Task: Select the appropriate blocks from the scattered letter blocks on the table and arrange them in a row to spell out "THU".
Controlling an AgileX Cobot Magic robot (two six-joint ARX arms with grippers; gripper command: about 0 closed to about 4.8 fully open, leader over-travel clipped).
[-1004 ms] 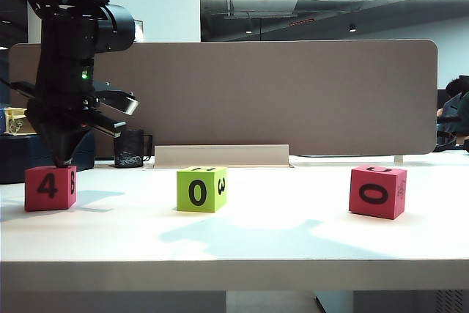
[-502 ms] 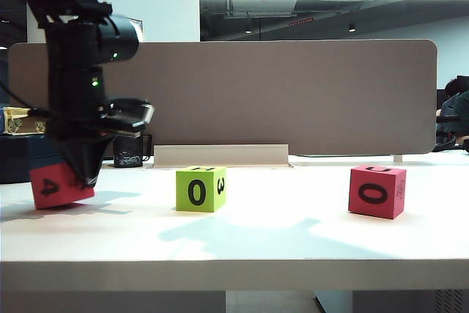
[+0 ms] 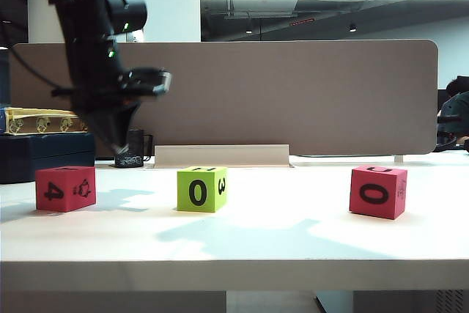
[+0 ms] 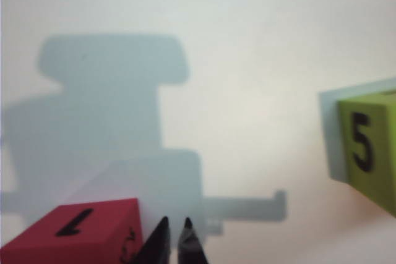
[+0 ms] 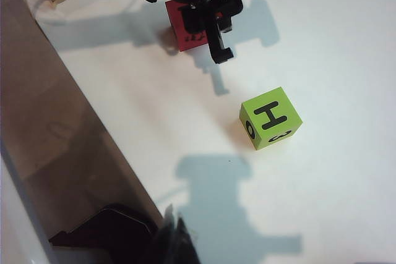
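Observation:
Three letter blocks stand on the white table (image 3: pixel 278 232). The pinkish-red block (image 3: pixel 66 188) at the left shows a 4 and a small picture; it also shows beside my left fingertips (image 4: pixel 74 233). In the middle is the lime-green block (image 3: pixel 201 189), with an H on top (image 5: pixel 270 117) and a 5 on one side (image 4: pixel 368 149). A second pinkish-red block (image 3: pixel 377 191) at the right shows a 0. My left gripper (image 3: pixel 117 146) (image 4: pixel 174 230) hangs shut and empty, just right of the left block. My right gripper (image 5: pixel 176 239) is shut, empty, and far from the blocks.
A tall beige partition (image 3: pixel 278 93) closes the table's back, with a white strip (image 3: pixel 220 155) at its foot. A black mesh cup (image 3: pixel 132 157) stands behind the left gripper. A dark box (image 3: pixel 44 159) carrying a yellow tray (image 3: pixel 37 120) sits far left.
My left gripper tipped the left red block, then lifted off it and swung right. The block now sits flat, slightly further right, turned to show another face.

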